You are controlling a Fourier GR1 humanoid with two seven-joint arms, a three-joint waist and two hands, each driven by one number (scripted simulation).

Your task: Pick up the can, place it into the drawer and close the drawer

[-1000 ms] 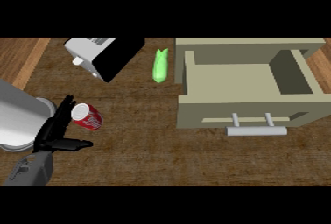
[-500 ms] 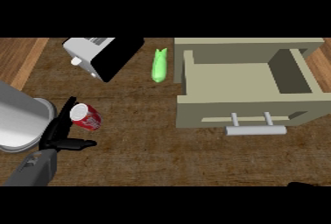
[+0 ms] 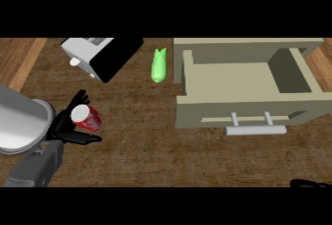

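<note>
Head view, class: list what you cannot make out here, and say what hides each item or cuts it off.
- Right hand: only a dark sliver at the lower right edge; its pose is unreadable.
- Left hand: part of it is hidden by the can.
- Grey round vessel: cut off by the left edge.
- Drawer interior: near corner hidden behind its front wall.

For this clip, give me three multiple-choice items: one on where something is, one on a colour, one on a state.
1. Where does the can stand?
A. inside the drawer
B. on the counter beside the left hand
C. on top of the toaster

2. What colour is the long vegetable left of the drawer?
A. green
B. orange
C. purple

3. How is the drawer?
A. shut flush
B. taken off the counter
C. pulled open, nothing in it

Key: 1 B, the can is at the left, against the left hand, far from the drawer. 2 A, it is bright green. 3 C, its bare inside shows and its handle juts forward.
</note>
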